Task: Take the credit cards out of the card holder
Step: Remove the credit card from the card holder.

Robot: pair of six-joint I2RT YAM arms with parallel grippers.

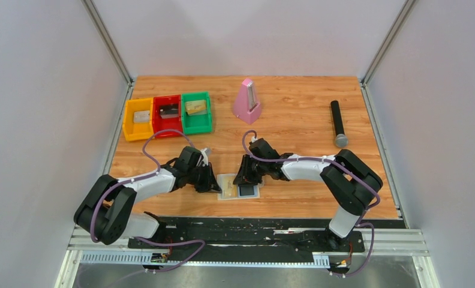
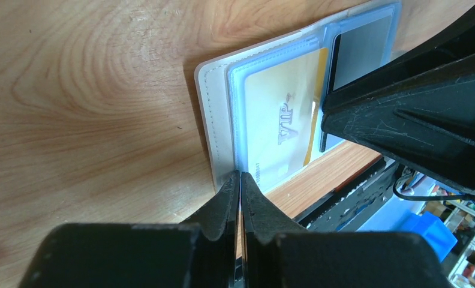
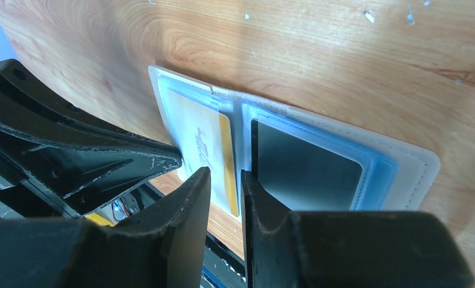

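One card holder [image 2: 214, 114] lies spread open at the table's near edge, inner panels up, its long axis running left to right. It holds two cards, one gold card [image 2: 277, 120] in the left panel and one dark card [image 3: 304, 159] in the right, each lengthwise near to far. The left gripper [image 2: 240, 177] has its jaws pressed together at the holder's near-left rim. The right gripper [image 3: 225, 174] has its jaws narrowly apart over the fold. Farther back stand three bins [image 1: 167, 131], one pink metronome [image 1: 247, 102] and one microphone [image 1: 337, 123].
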